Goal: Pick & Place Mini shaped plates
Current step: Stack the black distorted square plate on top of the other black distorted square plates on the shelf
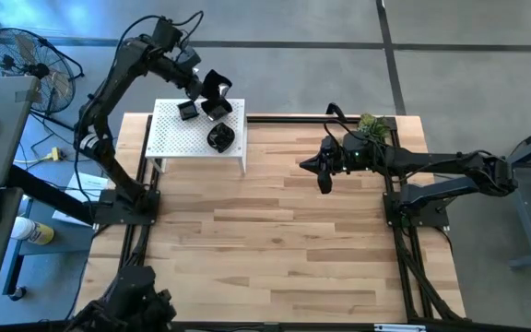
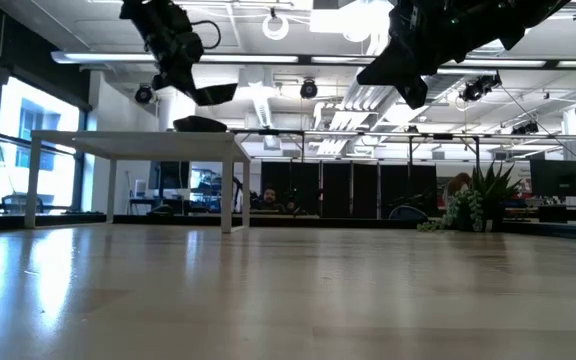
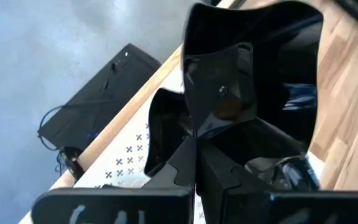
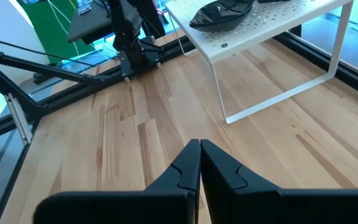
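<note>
Left claw (image 1: pixel 212 89) grips an angular black plate (image 1: pixel 216 85) above the white perforated stand (image 1: pixel 184 140); we judge placement next; right claw (image 1: pixel 324 177) closed, empty, beside the stand.

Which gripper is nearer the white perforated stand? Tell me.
Left. The left gripper hovers over the white perforated stand's far edge, shut on a black plate; the right gripper hangs beside it, above bare table.

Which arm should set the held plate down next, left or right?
Left, most likely. The left gripper is already shut on a black plate above the far edge of the white stand. The right gripper hangs shut and empty over bare table, well away from the stand.
</note>
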Controlling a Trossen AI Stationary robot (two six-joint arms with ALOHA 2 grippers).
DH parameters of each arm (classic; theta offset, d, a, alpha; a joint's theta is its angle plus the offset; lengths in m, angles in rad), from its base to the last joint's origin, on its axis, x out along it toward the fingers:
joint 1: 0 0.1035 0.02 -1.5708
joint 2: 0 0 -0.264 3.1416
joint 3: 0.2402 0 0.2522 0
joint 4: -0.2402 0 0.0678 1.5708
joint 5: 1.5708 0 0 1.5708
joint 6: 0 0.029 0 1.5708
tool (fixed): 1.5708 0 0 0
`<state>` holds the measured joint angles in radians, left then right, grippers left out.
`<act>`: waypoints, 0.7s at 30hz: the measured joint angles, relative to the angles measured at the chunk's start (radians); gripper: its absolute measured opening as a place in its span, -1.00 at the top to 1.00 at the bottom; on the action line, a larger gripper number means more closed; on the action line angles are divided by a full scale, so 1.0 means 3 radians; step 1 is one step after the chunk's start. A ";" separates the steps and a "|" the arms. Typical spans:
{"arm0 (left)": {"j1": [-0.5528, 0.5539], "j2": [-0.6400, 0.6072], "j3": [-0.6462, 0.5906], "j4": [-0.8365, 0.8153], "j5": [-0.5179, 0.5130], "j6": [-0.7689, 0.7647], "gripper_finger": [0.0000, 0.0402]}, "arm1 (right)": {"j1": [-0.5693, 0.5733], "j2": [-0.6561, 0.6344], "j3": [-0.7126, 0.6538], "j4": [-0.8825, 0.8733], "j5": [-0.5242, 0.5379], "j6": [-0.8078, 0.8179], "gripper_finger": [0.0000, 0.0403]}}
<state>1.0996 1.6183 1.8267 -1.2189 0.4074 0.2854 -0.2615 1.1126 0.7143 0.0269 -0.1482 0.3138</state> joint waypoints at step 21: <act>0.0000 0.0049 -0.0004 -0.0363 -0.0023 0.0266 1.00 | -0.0001 0.0000 0.0000 0.0001 0.0113 -0.0086 0.97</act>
<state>1.0996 1.6331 1.8256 -1.3277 0.4005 0.3651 -0.2619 1.1126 0.7143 0.0273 -0.1143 0.2878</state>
